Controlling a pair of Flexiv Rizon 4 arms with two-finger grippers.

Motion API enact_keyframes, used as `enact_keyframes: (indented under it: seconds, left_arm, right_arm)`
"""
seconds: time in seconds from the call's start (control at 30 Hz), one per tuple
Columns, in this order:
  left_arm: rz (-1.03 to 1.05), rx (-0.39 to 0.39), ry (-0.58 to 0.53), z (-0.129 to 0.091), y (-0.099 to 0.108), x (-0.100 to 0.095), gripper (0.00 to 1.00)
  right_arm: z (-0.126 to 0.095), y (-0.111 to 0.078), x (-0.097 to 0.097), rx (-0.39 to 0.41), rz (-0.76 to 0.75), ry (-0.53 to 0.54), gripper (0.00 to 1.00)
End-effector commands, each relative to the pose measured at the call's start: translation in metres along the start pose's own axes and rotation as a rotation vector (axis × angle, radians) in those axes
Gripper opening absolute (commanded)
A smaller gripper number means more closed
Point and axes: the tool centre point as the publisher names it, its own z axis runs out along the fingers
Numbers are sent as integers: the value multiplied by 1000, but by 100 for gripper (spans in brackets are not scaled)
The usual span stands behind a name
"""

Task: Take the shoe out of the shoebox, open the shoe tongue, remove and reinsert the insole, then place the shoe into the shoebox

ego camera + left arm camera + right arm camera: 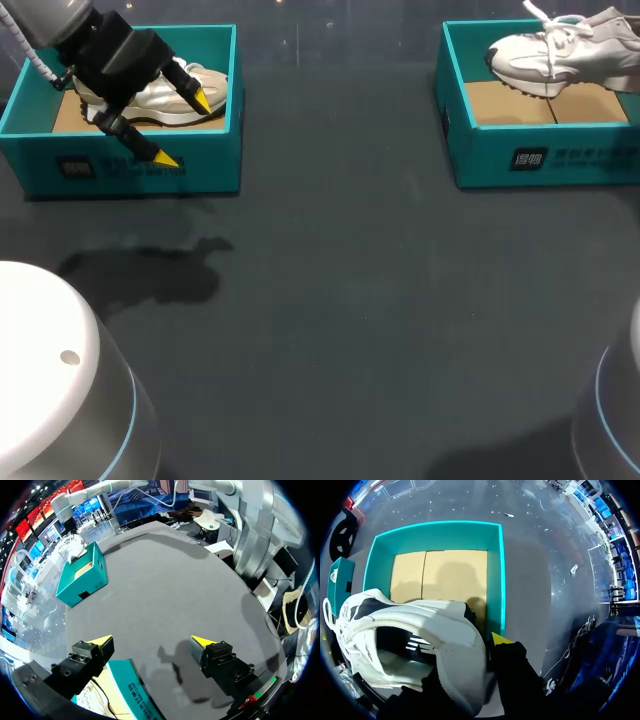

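My right gripper point(466, 662) is shut on the heel collar of a white shoe point(420, 640); only one of its yellow fingertips point(500, 639) shows beside the collar. In the head view this white shoe point(560, 50) hangs tilted over the right teal shoebox point(540, 150), whose cardboard floor is bare. A cream shoe point(165, 95) lies in the left teal shoebox point(200, 165). My left gripper point(185, 128) hovers over that box's front wall, open and holding nothing. In the left wrist view, the left gripper point(152, 641) spans the left box's near corner point(137, 692).
Dark table top point(330, 300) stretches between the two boxes and toward the front. The right shoebox point(82, 575) shows far ahead of the left gripper. The rounded white arm bases point(50, 380) stand at the front corners.
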Motion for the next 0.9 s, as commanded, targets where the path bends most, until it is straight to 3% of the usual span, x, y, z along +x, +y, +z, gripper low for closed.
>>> enact_keyframes:
  seconds: [0.03, 0.4, 0.8, 0.9]
  left_arm:
    - [1, -2, 2, 0, 0, -1, 100]
    - [1, -2, 2, 0, 0, -1, 100]
    - [1, -2, 2, 0, 0, -1, 100]
    - [1, -2, 2, 0, 0, -1, 100]
  right_arm:
    - [13, 6, -5, 4, 19, 3, 0]
    - [29, 7, 1, -19, 37, -65, 0]
    - [29, 7, 1, -19, 37, -65, 0]
    - [40, 9, -6, -22, 38, -61, 0]
